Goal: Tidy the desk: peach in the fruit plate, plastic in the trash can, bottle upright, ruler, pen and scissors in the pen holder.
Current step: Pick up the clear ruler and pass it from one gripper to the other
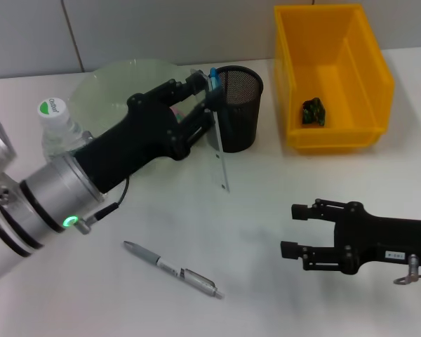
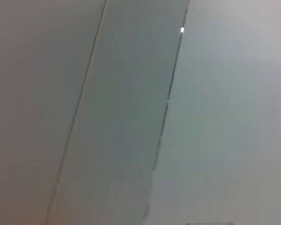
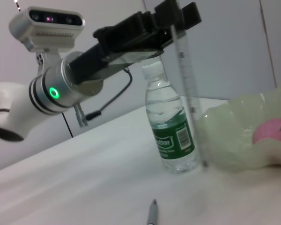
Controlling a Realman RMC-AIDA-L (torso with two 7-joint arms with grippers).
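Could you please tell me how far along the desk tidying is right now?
Done: peach in the fruit plate, bottle upright, plastic in the trash can. In hand: left end effector holds the ruler at the pen holder. Left: pen on the desk; right end effector empty but moving.

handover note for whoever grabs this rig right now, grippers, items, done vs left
Left gripper: shut on the clear ruler, held upright beside the pen holder.
Right gripper: open, hovering over the table, holding nothing.
Done: peach in fruit plate, bottle upright, plastic in yellow bin.
Left: ruler into holder, pen still on the table. Scissors: cannot tell.
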